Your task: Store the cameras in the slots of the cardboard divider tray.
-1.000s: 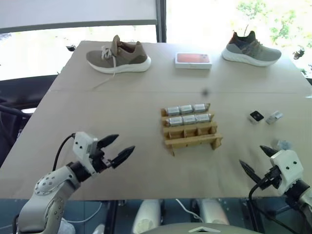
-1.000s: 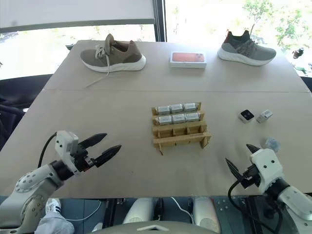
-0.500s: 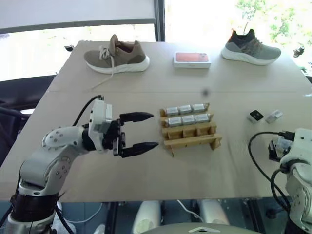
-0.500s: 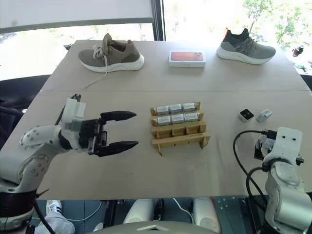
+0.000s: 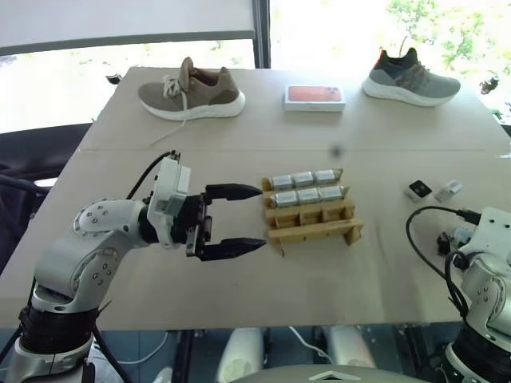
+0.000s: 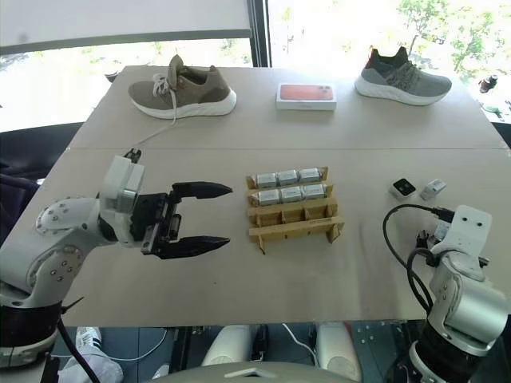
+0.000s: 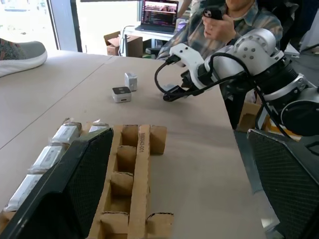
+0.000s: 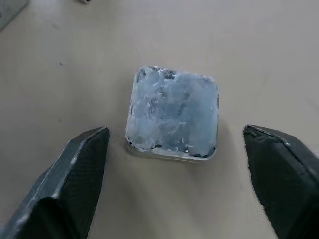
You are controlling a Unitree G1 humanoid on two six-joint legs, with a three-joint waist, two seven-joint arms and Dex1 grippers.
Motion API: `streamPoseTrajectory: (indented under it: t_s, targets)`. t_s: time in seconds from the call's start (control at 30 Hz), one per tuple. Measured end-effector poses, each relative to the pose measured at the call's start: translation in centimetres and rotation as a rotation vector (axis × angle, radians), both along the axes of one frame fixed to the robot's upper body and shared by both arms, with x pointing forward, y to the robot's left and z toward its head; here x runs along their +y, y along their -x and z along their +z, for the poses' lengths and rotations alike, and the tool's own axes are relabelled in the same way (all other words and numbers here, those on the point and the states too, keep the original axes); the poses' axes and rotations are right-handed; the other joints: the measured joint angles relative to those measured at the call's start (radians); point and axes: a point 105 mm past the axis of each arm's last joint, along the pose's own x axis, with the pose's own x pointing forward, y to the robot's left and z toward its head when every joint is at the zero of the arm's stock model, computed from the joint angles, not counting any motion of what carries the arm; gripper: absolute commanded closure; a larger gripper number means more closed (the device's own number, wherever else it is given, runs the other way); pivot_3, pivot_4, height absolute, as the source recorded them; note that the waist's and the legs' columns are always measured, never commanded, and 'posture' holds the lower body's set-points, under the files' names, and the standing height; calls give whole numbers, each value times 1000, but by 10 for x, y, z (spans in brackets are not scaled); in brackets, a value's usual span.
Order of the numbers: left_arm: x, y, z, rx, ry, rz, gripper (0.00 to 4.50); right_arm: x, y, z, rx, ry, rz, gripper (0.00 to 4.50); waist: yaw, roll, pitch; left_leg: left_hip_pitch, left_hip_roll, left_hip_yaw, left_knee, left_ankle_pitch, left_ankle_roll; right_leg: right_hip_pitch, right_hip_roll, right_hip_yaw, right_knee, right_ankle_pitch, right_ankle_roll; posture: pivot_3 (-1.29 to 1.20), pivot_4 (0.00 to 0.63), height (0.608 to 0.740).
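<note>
My left tool [image 6: 209,216] is hovering wide open beside the tray [image 6: 295,209], which is holding six cameras [image 6: 291,186].

tan table [image 5: 200,159] with a seam across; bright windows [image 5: 128,16] behind it, dark frame post [image 5: 263,32] between them, green foliage [image 5: 447,28] outside right; laptop [image 7: 159,14] on a desk, cardboard boxes [image 7: 122,44] on the floor

Left hand [image 5: 239,218] level, fingers spread wide; right hand [image 8: 174,164] angled down, fingers apart.

Bright daylight floods from blown-out windows [image 5: 120,56] behind; shadows soft, focus sharp.
</note>
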Motion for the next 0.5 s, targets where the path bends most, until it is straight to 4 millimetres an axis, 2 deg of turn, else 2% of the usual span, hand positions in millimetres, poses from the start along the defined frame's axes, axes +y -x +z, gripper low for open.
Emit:
streamPoseTrajectory:
  t_s: [0.07,0.1,0.23,0.27,0.33,0.37,0.43,0.47,0.5]
  targets:
    - [1,0,1,-1,-1,4,0,0,-1,1,-6,4,5,2445,0,0,0,0,0,0,0,0,0,0,0,0,0,0,0,0,150,740]
    - [1,-1,1,-3,-1,7,0,0,-2,0,-7,6,6,2585,0,0,0,0,0,0,0,0,0,0,0,0,0,0,0,0,150,740]
    - [2,-6,0,21,0,60,0,-2,-1,1,2,58,41,2584,2,0,0,0,0,0,0,0,0,0,0,0,0,0,0,0,150,740]
    - [3,-10,0,45,5,99,0,-3,0,3,14,124,99,2584,5,0,1,-1,0,0,0,0,0,0,-1,1,-1,0,1,0,150,740]
    - [1,-18,2,121,50,171,0,8,-6,14,-28,243,294,2584,3,1,2,0,0,1,0,-1,1,0,-1,2,-1,0,5,0,150,740]
    - [0,-21,3,160,69,195,0,22,-12,23,-82,278,407,2584,0,0,2,0,0,0,0,-1,1,0,-1,2,0,-1,8,0,150,740]
    - [-5,-30,8,266,81,272,0,80,-19,54,-237,395,811,2584,-17,0,3,1,1,0,0,-1,1,0,0,3,0,-1,10,0,150,740]
    - [-8,-32,10,290,71,286,0,100,-16,64,-282,429,937,2584,-22,-1,4,1,1,-1,0,-1,1,0,0,3,1,-1,10,0,150,740]
    - [-13,-31,14,389,88,250,0,129,-12,72,-326,505,1131,2584,-24,-2,4,1,2,-1,1,-1,1,1,1,2,2,-1,10,0,150,740]
